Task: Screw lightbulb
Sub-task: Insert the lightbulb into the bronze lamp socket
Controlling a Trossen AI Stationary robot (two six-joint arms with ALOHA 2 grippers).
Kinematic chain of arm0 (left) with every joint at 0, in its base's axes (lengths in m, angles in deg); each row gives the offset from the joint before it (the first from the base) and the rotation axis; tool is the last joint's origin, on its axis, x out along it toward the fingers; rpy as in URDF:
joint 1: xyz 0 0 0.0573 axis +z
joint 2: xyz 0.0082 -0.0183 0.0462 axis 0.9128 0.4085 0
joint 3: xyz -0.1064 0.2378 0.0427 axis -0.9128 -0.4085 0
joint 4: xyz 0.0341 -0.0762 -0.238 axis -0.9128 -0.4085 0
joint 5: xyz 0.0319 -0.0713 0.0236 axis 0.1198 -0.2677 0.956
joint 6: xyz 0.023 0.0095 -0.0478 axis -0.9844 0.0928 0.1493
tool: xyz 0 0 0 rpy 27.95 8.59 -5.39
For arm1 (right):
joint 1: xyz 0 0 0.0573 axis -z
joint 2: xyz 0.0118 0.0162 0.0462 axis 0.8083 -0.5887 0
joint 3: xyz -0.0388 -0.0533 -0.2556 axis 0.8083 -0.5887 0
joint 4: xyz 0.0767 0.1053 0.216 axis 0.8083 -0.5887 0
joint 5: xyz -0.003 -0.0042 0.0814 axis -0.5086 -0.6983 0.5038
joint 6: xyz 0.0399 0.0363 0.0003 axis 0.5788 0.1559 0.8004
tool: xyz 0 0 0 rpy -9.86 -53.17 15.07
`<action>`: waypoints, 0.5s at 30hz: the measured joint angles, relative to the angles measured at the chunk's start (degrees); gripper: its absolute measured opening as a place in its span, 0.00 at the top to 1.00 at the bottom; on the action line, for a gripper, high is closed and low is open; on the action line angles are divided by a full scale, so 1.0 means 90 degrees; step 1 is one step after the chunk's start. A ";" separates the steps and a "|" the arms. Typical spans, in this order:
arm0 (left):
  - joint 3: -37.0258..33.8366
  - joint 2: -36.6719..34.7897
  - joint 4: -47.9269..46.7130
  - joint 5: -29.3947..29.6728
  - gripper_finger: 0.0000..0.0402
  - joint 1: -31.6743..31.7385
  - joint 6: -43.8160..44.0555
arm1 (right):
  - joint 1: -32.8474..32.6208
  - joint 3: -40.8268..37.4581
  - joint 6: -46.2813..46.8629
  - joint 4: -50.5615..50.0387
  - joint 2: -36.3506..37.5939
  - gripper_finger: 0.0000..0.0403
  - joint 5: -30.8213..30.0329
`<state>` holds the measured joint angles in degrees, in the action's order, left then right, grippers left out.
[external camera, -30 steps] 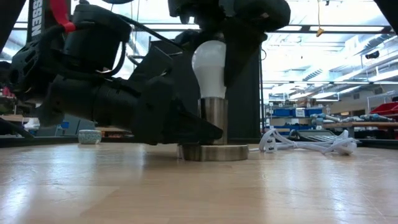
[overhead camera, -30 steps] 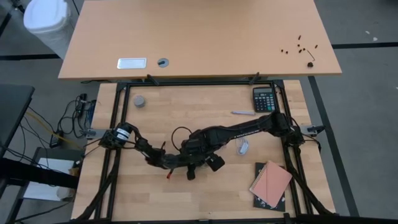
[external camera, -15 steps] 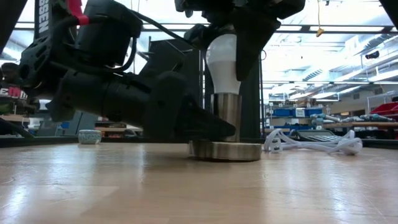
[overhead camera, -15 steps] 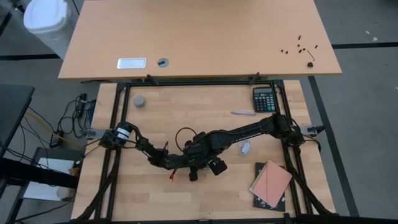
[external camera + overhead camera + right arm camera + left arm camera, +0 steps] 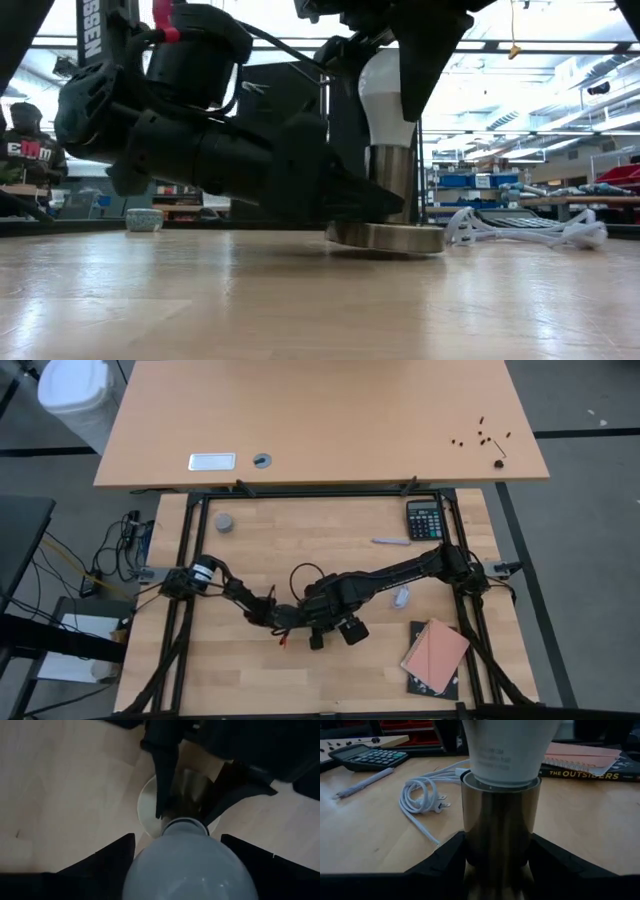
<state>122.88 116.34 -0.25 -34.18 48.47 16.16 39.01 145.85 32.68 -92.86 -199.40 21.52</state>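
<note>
Shelving and workshop benches fill the room beyond my light wooden table (image 5: 330,680), seen level across it in the low view. My right gripper (image 5: 184,865) comes down from above with its fingers closed on the lightbulb (image 5: 386,92), whose white glass fills the space between them. Directly beneath it, the lightbulb sits upright in the metal socket (image 5: 500,822) of a round silvery base (image 5: 385,237) held just off the table. My left gripper (image 5: 499,856) is low over the table, its fingers clamped on either side of that socket. A coiled white cord (image 5: 425,795) lies just beyond the left gripper, with a pen (image 5: 362,783), calculator (image 5: 368,756) and book (image 5: 582,767) farther out.
</note>
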 joint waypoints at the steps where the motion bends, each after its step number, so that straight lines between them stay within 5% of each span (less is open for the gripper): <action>1: 0.0071 0.0065 -0.0016 -0.0002 0.52 0.0009 -0.0009 | 0.0000 -0.0001 0.0051 -0.0004 0.0000 0.25 0.0001; 15: 0.0251 0.0171 -0.0054 -0.0444 0.52 0.0255 -0.0148 | -0.0015 -0.0002 0.0434 -0.0092 0.0007 0.25 -0.0125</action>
<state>125.14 117.88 -0.73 -38.18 50.76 14.83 38.88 145.82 36.59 -93.68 -199.33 20.40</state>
